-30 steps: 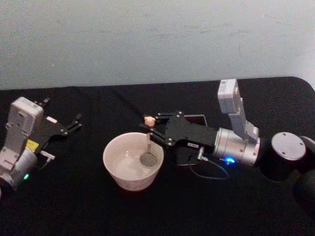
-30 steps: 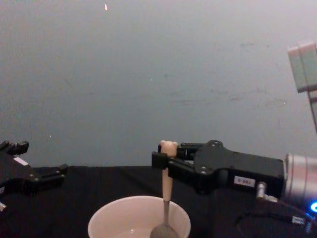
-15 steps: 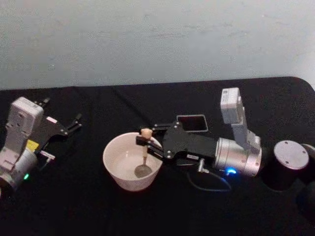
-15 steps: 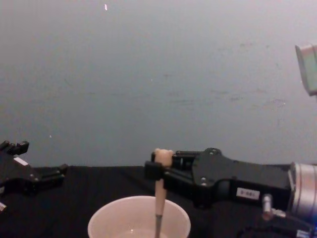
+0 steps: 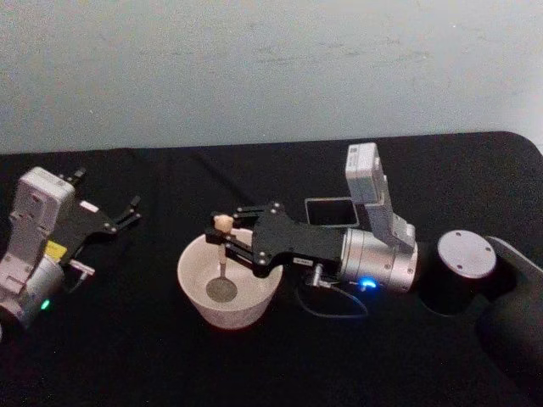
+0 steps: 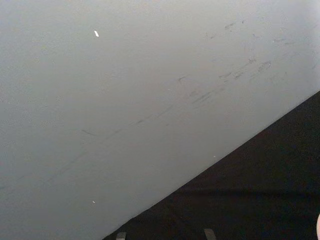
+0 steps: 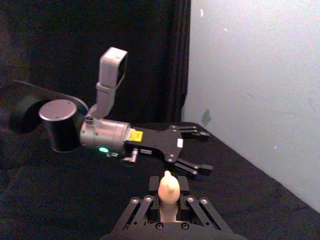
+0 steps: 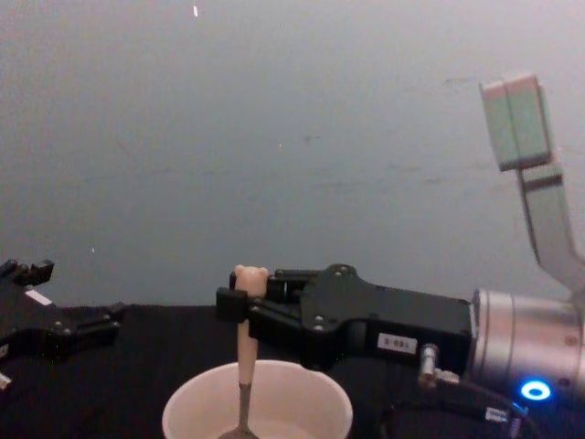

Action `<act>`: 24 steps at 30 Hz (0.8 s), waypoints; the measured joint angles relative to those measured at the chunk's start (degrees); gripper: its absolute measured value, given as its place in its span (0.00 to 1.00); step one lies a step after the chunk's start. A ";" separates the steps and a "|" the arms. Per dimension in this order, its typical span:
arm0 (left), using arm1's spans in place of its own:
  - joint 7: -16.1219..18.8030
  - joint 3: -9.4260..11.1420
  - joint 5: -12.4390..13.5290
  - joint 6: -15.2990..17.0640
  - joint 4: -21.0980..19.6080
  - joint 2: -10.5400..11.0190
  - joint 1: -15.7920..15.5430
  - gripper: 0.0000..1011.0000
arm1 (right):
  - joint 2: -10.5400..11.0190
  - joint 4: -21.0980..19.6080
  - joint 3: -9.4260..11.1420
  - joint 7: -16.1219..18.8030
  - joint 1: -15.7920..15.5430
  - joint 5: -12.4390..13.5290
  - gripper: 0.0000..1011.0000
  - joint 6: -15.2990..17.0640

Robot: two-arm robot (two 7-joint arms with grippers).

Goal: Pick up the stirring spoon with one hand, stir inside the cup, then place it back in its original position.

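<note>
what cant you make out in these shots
- Chest view: the bottom edge cuts off the cup below its rim and the stirring spoon's bowl; the left edge cuts off the parked left tool's body.
- Right wrist view: the right tool hides the spoon below its bear head.
- Head view: whether the cup holds liquid, its inside too pale to tell; the holder's near edge sits behind the right tool.

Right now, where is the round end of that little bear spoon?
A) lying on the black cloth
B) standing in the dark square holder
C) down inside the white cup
C: the right gripper, jaws shut on the handle, holds the stirring spoon upright with its round bowl low inside the cup; the left gripper sits idle, off to the cup's left.
</note>
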 joint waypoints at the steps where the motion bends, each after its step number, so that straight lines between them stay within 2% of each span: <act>1: 0.00 0.00 0.00 0.00 0.00 0.00 0.00 0.99 | -0.22 0.47 -0.03 0.00 0.26 -0.10 0.21 -0.11; 5: 0.00 0.00 0.00 0.00 0.00 0.00 0.00 0.99 | -1.44 3.45 0.02 -0.34 1.96 -0.80 0.21 -0.97; 10: 0.00 0.00 0.00 0.00 0.00 0.00 0.00 0.99 | -1.66 4.63 0.50 -0.88 2.57 -1.29 0.21 -1.32; 24: 0.00 0.00 0.00 0.00 0.00 0.00 0.00 0.99 | -0.54 3.90 1.86 -1.83 1.81 -1.87 0.21 -1.18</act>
